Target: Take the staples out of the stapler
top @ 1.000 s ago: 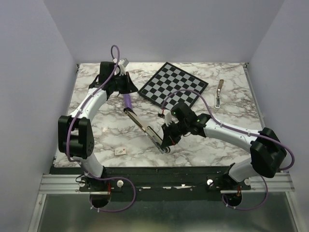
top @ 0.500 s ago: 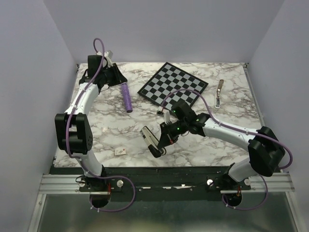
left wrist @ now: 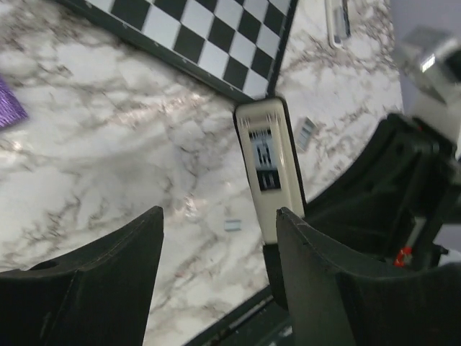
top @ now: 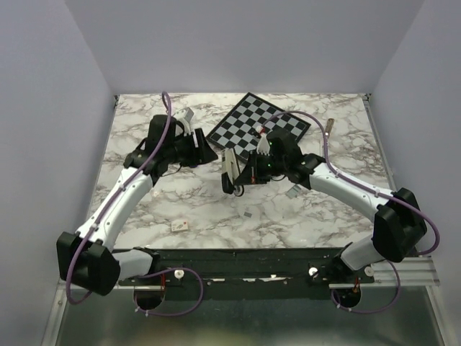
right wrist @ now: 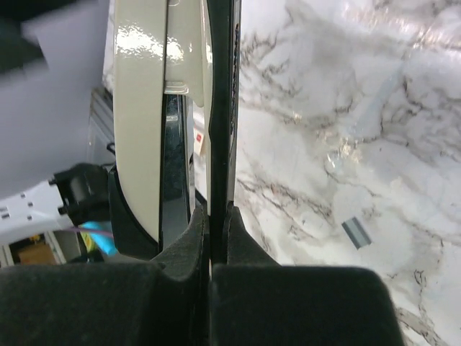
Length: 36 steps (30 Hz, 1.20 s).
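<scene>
The stapler (top: 230, 167) hangs tilted above the table's middle, cream side up, rounded black end (top: 238, 191) toward the front. My right gripper (top: 247, 176) is shut on it. In the right wrist view the jaws pinch its thin dark rail (right wrist: 220, 108), with the cream body (right wrist: 140, 108) beside it. My left gripper (top: 204, 153) stands open just left of the stapler with nothing between its fingers. In the left wrist view the stapler (left wrist: 268, 169) shows past the right finger (left wrist: 324, 281). Small grey staple strips lie on the marble (top: 294, 191) (top: 247, 214) (left wrist: 232, 225) (right wrist: 355, 232).
A checkerboard (top: 277, 128) lies at the back middle, close behind both grippers. A slim metal piece (top: 328, 137) rests at the back right. A small tan tag (top: 178, 226) sits near the front left. A purple end (left wrist: 10, 109) shows in the left wrist view.
My right gripper has carried the stapler from the front of the table back toward the checkerboard. My left gripper swung away, then came in beside the stapler, its jaws opening.
</scene>
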Each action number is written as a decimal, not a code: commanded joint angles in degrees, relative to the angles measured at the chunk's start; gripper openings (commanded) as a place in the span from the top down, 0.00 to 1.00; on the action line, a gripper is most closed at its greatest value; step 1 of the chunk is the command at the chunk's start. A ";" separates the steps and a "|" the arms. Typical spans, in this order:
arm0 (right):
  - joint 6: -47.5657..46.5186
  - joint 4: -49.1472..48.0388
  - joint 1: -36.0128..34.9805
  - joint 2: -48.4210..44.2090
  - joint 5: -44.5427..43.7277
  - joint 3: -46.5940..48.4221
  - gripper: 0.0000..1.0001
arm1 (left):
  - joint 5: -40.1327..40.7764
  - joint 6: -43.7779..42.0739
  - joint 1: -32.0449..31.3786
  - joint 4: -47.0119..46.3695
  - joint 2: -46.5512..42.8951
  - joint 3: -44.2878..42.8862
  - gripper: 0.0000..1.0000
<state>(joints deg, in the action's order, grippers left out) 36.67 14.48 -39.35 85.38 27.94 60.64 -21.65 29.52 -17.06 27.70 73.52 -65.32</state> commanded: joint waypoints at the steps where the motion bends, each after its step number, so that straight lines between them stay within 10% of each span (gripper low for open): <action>1: 3.50 -4.46 -0.37 0.57 -5.79 4.74 0.99 | -0.67 9.23 -4.20 -6.23 -6.36 7.12 0.27; 20: 6.49 -7.80 -0.46 -0.48 -9.40 2.91 0.99 | 6.17 13.55 -14.76 -12.59 -9.97 16.10 0.18; 26: 6.93 -8.59 -0.46 -1.71 -10.27 2.02 0.99 | 6.18 14.34 -15.64 -14.17 -8.92 16.89 0.42; 30: 4.48 -8.59 -0.29 -2.24 -10.46 0.89 0.99 | 8.64 12.94 -15.64 -11.19 -10.32 14.80 0.83; 36: -5.89 -10.26 0.68 -2.85 -1.85 -4.12 0.99 | 11.63 5.65 -11.69 -0.29 -8.31 4.09 1.00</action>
<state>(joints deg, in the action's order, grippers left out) 39.48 6.74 -39.20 84.90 18.74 59.16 -15.09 41.87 -31.97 21.85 64.73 -53.12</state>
